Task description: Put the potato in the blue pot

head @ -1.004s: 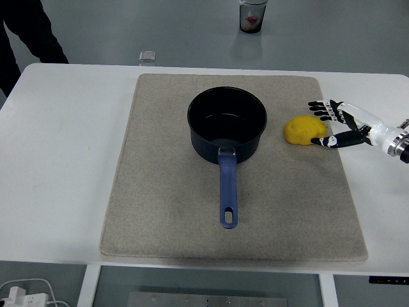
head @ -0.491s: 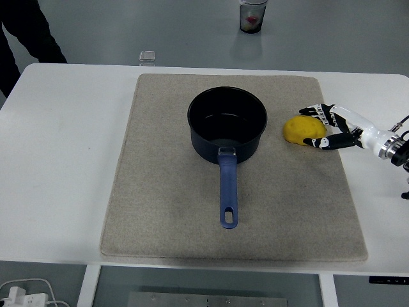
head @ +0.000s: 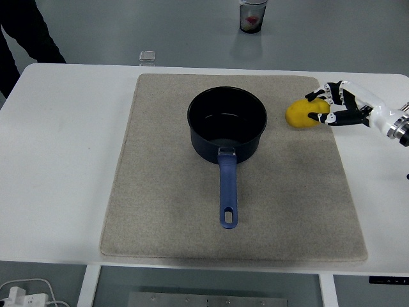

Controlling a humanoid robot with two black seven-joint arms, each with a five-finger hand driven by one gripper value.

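A yellow potato (head: 300, 113) is held by my right hand (head: 317, 106), which comes in from the right edge with its fingers closed around the potato's right side. The potato is lifted a little above the mat, to the right of the pot. The blue pot (head: 227, 123) stands upright in the middle of the beige mat (head: 160, 192), empty, with its blue handle (head: 228, 192) pointing toward the near edge. The left arm is out of view.
A small clear container (head: 147, 57) sits at the table's far edge. A cup (head: 252, 15) stands on the floor beyond the table. A person's dark sleeve (head: 25, 32) shows at the top left. A white cable (head: 25, 291) lies below the table's near left corner.
My right hand closed on the potato and raised it up and away from its resting spot on the mat. The pot has not moved.
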